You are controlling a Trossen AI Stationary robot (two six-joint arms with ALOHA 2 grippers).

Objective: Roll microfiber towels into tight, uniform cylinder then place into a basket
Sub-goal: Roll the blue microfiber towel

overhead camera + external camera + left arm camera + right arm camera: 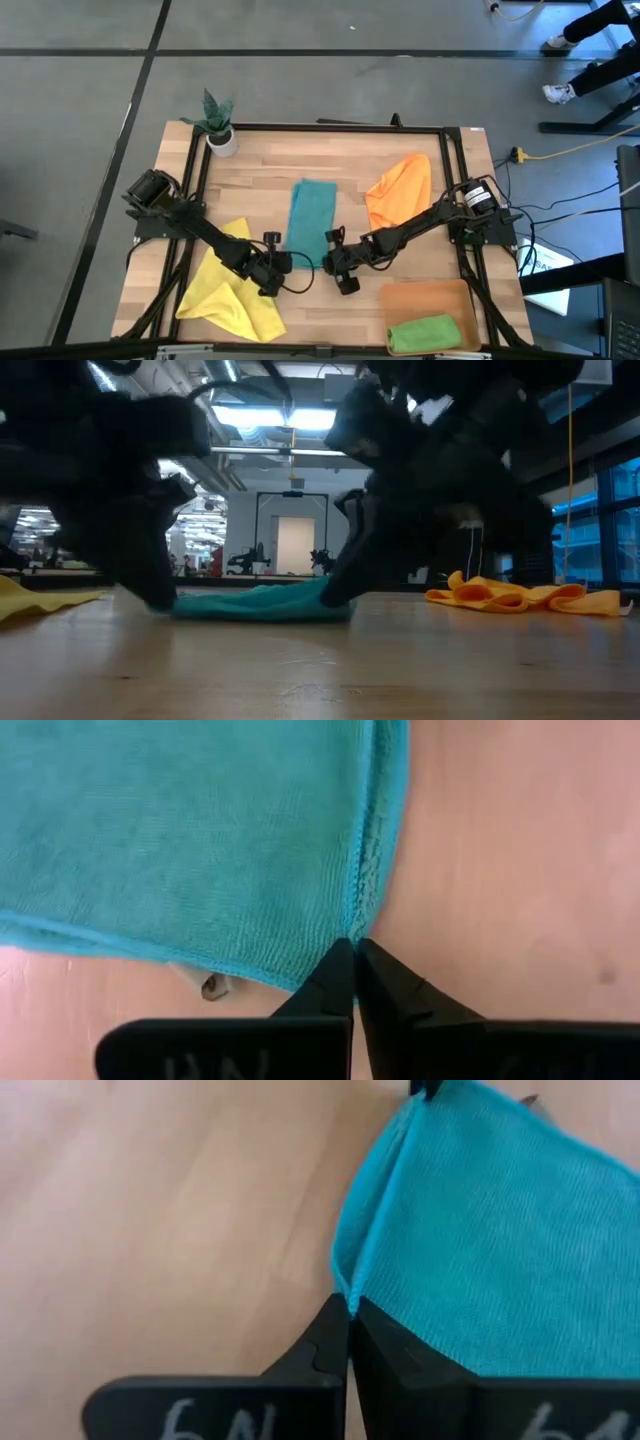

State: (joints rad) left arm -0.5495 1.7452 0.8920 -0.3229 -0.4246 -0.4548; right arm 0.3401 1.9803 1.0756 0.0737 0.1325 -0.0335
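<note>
In the high view, at the bottom right of the frame, a green towel (pixel 425 333) lies rolled in the basket (pixel 420 296), so one of four looks done. Just above, at lower centre, the left gripper (pixel 283 262) and right gripper (pixel 331 258) are each pinched closed on a near corner of the teal towel (pixel 310 220), which lies flat on the counter (pixel 260 175), unrolled. The yellow towel (pixel 230 290) at lower left and the orange towel (pixel 400 188) at upper right lie crumpled, untouched.

I read faint pale marks on right gripper (pixel 348 1312) body, maybe a 6, rest cut off, left gripper (pixel 355 952) marks unreadable to me, nothing else legible
</note>
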